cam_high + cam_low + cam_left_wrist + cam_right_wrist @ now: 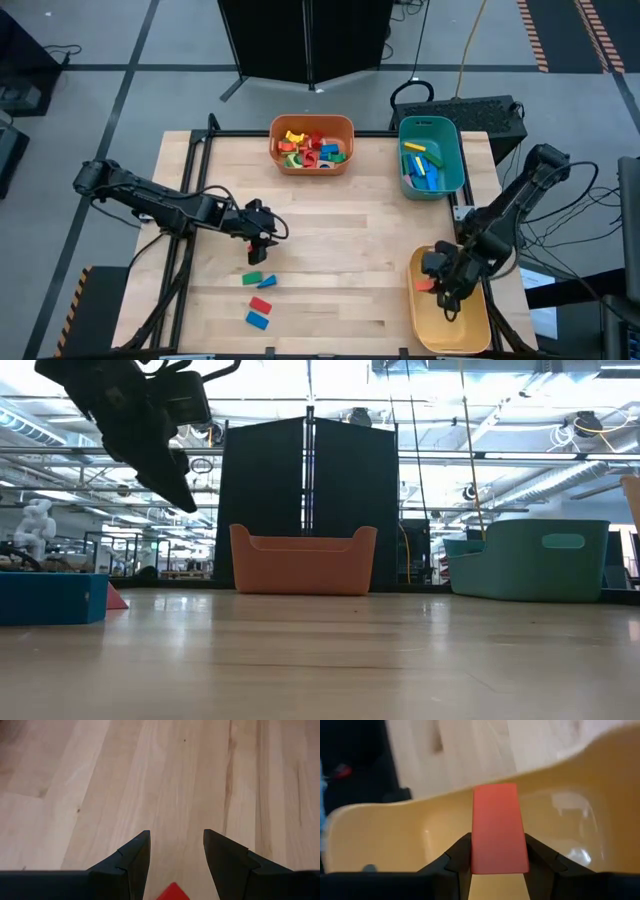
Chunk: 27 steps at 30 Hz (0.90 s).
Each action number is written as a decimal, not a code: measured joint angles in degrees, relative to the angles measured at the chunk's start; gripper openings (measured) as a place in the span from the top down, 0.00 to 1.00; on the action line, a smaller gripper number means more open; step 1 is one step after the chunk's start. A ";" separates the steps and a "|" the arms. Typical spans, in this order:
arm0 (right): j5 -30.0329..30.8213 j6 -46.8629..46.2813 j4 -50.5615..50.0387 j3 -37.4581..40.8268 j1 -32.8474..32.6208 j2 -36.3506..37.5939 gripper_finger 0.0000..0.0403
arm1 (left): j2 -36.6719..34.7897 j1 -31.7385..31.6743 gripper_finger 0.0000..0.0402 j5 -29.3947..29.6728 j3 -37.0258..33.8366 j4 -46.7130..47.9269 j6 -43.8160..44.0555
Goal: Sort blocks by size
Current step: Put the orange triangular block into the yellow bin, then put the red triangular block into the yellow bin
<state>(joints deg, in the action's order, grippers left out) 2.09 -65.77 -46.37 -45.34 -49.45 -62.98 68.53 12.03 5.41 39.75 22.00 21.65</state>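
Blocks (312,148) are sitting mixed in the orange bin (311,144), more in the teal bin (431,156), and five are lying loose on the table (340,250). Right gripper (437,283) is clamping a red block (499,827) over the yellow bin (450,302). Left gripper (262,240) is hovering, fingers apart, seemingly empty.

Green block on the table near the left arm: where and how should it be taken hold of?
Grip the green block across its short width, mid-length, coming straight down. It lies flat, and a blue block sits against one end, so the long sides look freer. The left tool hovers open nearby.
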 joint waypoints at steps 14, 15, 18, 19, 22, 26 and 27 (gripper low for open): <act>-2.19 -11.58 -6.30 0.07 -3.17 -12.80 0.60 | 0.00 0.00 0.55 -1.34 0.00 1.72 1.79; -2.19 -11.60 -6.28 0.07 -3.17 -13.05 0.59 | 0.00 0.00 0.55 -1.82 0.00 1.75 1.91; -2.19 -11.74 -6.41 0.07 -3.17 -13.44 0.55 | 0.00 0.13 0.55 -2.16 0.00 2.01 1.36; -2.19 -11.71 -6.60 0.07 -3.17 -13.44 0.53 | 0.00 0.19 0.55 -2.19 0.00 2.54 0.25; -2.41 -11.78 -9.34 0.07 -2.98 -13.34 0.50 | 0.00 0.82 0.55 -2.32 0.00 4.30 -5.96; -2.41 -14.33 -11.40 0.07 -2.91 -11.92 0.50 | 0.00 2.19 0.55 -4.15 0.00 6.51 -13.89; -2.22 -14.75 -11.32 0.07 -2.91 -11.37 0.51 | 0.00 2.60 0.55 -4.61 0.00 6.59 -15.79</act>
<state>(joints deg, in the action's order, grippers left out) -0.13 -80.51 -57.70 -45.28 -52.36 -74.35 68.53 14.63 0.80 39.75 28.58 5.86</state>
